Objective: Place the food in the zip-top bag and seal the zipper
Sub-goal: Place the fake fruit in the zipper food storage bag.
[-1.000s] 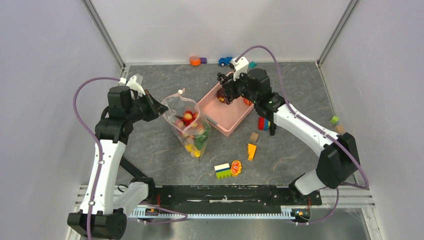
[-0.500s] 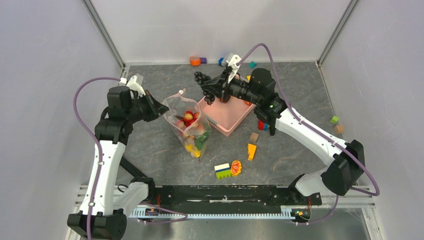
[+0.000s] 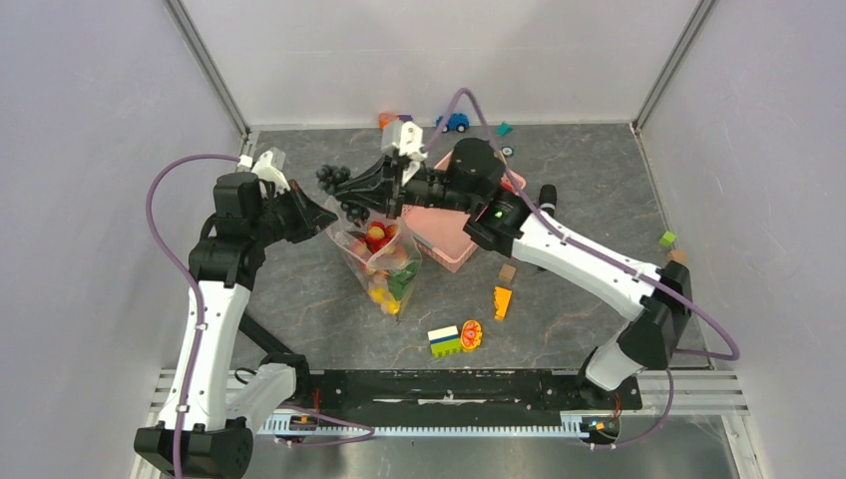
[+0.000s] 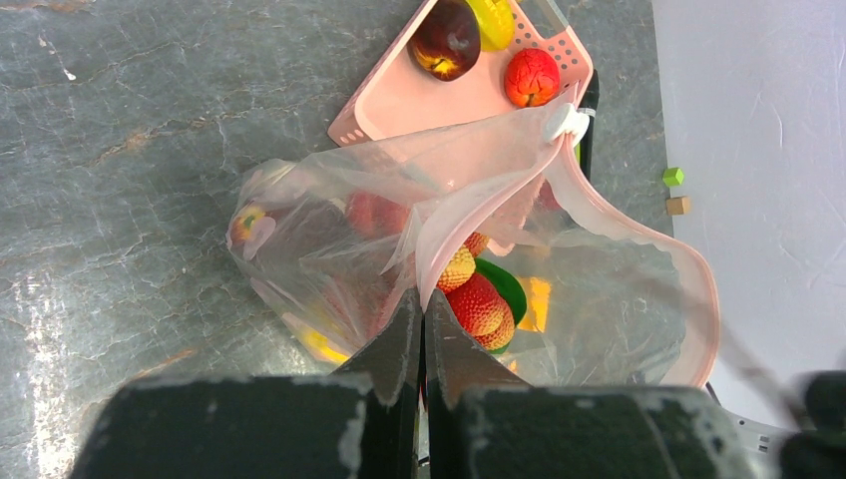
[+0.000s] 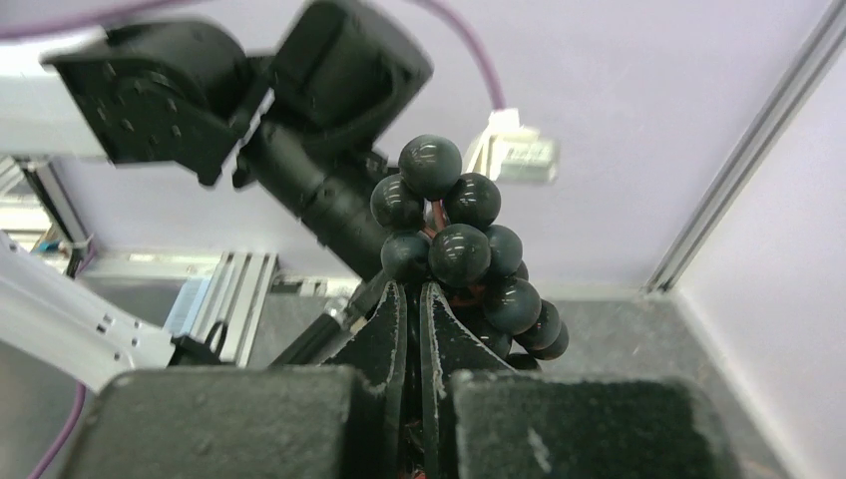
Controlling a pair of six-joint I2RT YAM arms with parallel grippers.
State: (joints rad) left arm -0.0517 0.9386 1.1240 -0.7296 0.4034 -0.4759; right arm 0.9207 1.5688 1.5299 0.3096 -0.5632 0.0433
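Carrying the berries (image 5: pixel 459 254) to the bag (image 3: pixel 384 261) is the step in hand, as I read it. The right end effector (image 5: pixel 412 299) is clamped on the cluster's stem, with the dark beads bunched above its tips. In the top view it hangs just behind the bag's mouth, above the tabletop (image 3: pixel 299 289). The left end effector (image 4: pixel 419 299) is pinched shut on the near lip of the bag, at the pink zipper (image 4: pixel 698 299), and lifts it so the mouth gapes. Strawberries (image 4: pixel 479 307) and green and yellow pieces lie inside. An apple (image 4: pixel 446 38) and a red fruit (image 4: pixel 531 77) sit in the basket (image 4: pixel 399 100), so more trips seem due before sealing.

To do this well, the right arm should bring the cluster over the widest part of the opening — not over the folded flap near the white slider (image 4: pixel 567 122). It should lower until the lowest beads are past the zipper, and only then let go. The cluster is bulky and could snag on the rim. The bag is soft, so a nudge on the far lip may fold the mouth shut — approach from above, not from the side. The left arm should hold its lip high and taut throughout.
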